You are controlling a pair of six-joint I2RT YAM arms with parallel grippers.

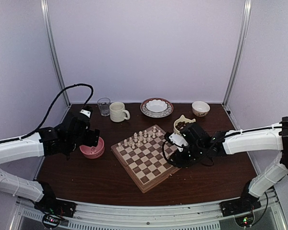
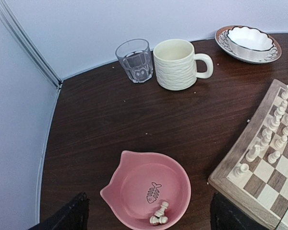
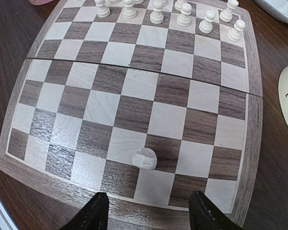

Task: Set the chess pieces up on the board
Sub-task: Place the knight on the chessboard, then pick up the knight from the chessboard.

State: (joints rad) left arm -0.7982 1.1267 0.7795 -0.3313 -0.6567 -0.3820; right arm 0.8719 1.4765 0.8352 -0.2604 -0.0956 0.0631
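L hand (image 2: 149,201) wide open, empty, over pink bowl (image 2: 134,182), which sits left of board (image 1: 149,165). Last few pale chess pieces (image 2: 158,214) lie on their sides at the bowl's near rim, btwn the fingers (image 2: 69,215) and slightly right of centre. Longest one's axis looks diagonal, low-left to up-right, but it's small in frame. My read: next pick is R arm's, of the lone piece on the board; L arm's pick needs some wrist twist to close across that axis.

R hand (image 3: 149,201) also open, nothing held, over board's near-right edge. Lone piece (image 3: 145,158) sits on the board just ahead of it, straddling a light/dark sq line. Upright vs tipped: can't tell.

Top view shows rows of pieces (image 1: 141,136) on board's far side and cream bowl (image 1: 182,124) w/ dark bits inside. It doesn't resolve what's in the pink bowl; only L wrist cam does.
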